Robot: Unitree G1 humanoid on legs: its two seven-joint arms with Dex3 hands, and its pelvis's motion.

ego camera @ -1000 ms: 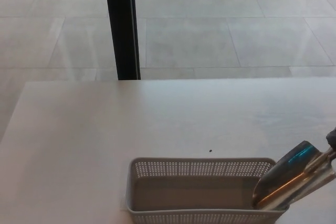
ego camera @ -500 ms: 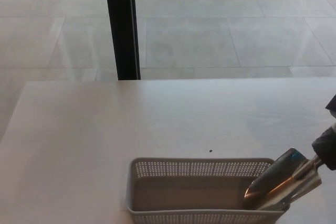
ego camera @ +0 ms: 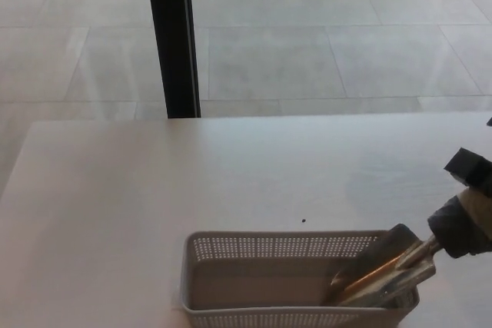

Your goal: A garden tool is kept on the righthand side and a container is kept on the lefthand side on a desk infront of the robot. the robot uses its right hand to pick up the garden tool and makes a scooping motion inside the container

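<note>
A shiny metal garden trowel (ego camera: 377, 273) slants down into the right end of a grey perforated plastic basket (ego camera: 261, 248) at the bottom of the head view. Its blade lies inside the basket, over the right rim. My right hand (ego camera: 466, 217) comes in from the right edge, shut on the trowel's handle, just outside and above the basket's right end. The lower part of the basket is cut off by the picture's edge. My left hand does not show.
The basket stands on a pale white desk (ego camera: 154, 190) with a small dark speck (ego camera: 304, 220) behind the basket. Beyond the desk's far edge is a tiled floor and a black vertical post (ego camera: 171, 36).
The trowel's blade has dipped lower and further left into the basket, and my right hand has come further into the picture. The camera has shifted slightly.
</note>
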